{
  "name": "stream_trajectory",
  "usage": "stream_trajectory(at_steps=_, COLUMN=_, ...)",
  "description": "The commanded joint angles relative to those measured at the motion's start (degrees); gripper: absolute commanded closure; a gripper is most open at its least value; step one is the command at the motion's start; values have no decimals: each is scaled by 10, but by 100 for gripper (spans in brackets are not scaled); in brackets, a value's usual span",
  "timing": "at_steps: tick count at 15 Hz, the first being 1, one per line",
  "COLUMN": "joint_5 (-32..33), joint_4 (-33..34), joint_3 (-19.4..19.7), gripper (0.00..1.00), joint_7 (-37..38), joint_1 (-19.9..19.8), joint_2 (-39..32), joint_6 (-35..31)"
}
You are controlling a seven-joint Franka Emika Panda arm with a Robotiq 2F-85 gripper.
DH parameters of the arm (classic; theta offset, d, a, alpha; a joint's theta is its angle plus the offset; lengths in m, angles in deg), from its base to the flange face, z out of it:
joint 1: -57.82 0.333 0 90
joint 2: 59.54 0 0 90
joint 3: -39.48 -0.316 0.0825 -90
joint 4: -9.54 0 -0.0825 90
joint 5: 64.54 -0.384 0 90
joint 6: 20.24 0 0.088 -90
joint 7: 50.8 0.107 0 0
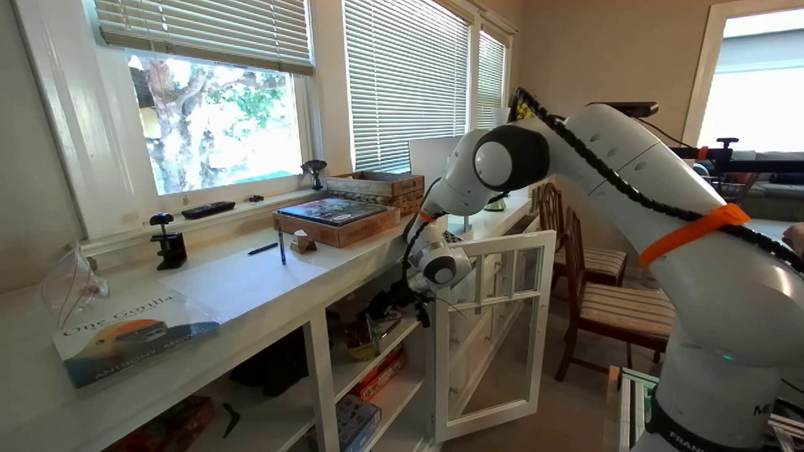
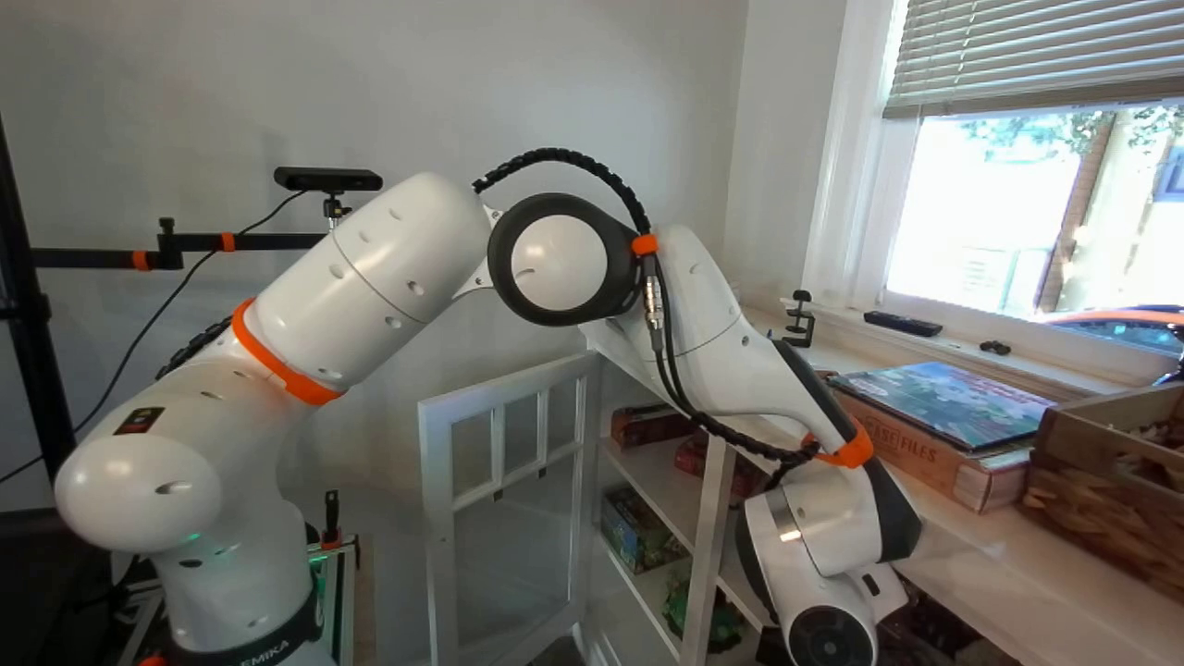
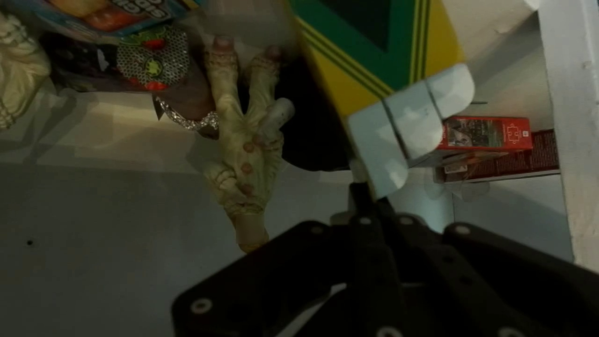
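My gripper point(image 3: 373, 200) is shut on the edge of a yellow and green box point(image 3: 405, 44) with pale open flaps point(image 3: 398, 126). The box tilts up and away from the fingertips. In an exterior view the dark gripper point(image 1: 383, 304) reaches into the upper part of an open white cabinet point(image 1: 318, 358). In the exterior view with the wrist joint point(image 2: 823, 592) near the bottom edge, the fingers are hidden. In the wrist view a cream doll point(image 3: 245, 154) with orange buttons lies left of the box. A black object point(image 3: 318, 126) lies between them.
The glass cabinet door point(image 1: 443, 376) stands open beside the arm. Red puzzle boxes point(image 3: 486, 133) and a blue package point(image 3: 107, 16) are inside. The counter above holds a book point(image 1: 125, 342), a black clamp point(image 1: 169, 248), a game box point(image 1: 342, 229) and a wooden crate point(image 2: 1110, 499).
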Motion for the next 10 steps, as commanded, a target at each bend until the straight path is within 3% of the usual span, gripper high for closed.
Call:
stream_trajectory(at_steps=1, joint_5=-5, joint_4=23, joint_3=1, gripper=73, joint_7=8, joint_1=0, joint_2=-17, joint_6=7)
stream_trajectory(at_steps=10, joint_5=-3, joint_4=25, joint_3=3, gripper=4, joint_7=8, joint_1=1, joint_2=-19, joint_6=3)
